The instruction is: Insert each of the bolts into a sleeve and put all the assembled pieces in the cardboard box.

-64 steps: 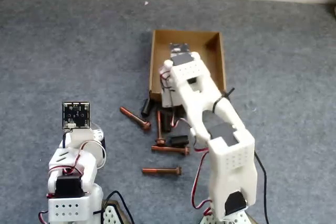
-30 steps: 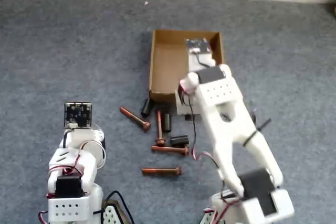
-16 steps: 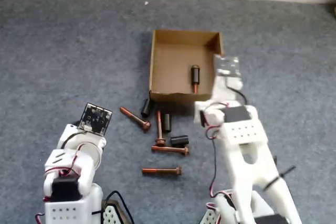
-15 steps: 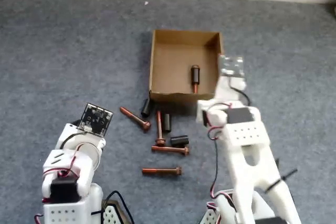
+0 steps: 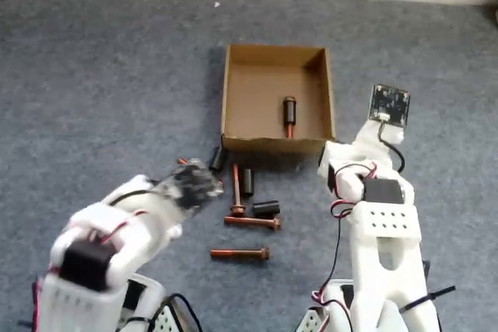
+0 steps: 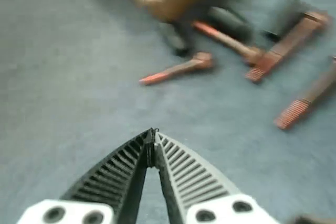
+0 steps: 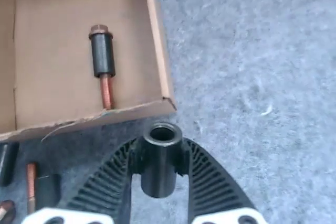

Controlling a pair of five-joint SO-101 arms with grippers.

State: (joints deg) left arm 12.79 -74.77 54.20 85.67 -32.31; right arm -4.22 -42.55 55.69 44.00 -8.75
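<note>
The cardboard box (image 5: 236, 99) holds one bolt with a black sleeve on it (image 5: 289, 117), also seen as the sleeved bolt (image 7: 102, 56). My right gripper (image 7: 159, 148) hangs just outside the box's near right corner (image 7: 167, 98), shut on a black sleeve (image 7: 159, 174) held upright. Copper bolts (image 5: 253, 221) (image 5: 240, 253) (image 5: 236, 190) and black sleeves (image 5: 218, 159) (image 5: 247, 181) (image 5: 266, 209) lie loose on the carpet in front of the box. My left gripper (image 5: 193, 183) (image 6: 153, 140) is shut on nothing, low over the carpet beside the leftmost bolt (image 6: 176, 70).
Grey carpet (image 5: 117, 75) stretches free to the left and right of the box. The right arm's base (image 5: 385, 270) stands at the front right, the left arm's base (image 5: 85, 285) at the front left.
The right arm left the sleeved bolt in the box and picked up a black sleeve. The left arm swung out from its rest pose toward the loose bolts.
</note>
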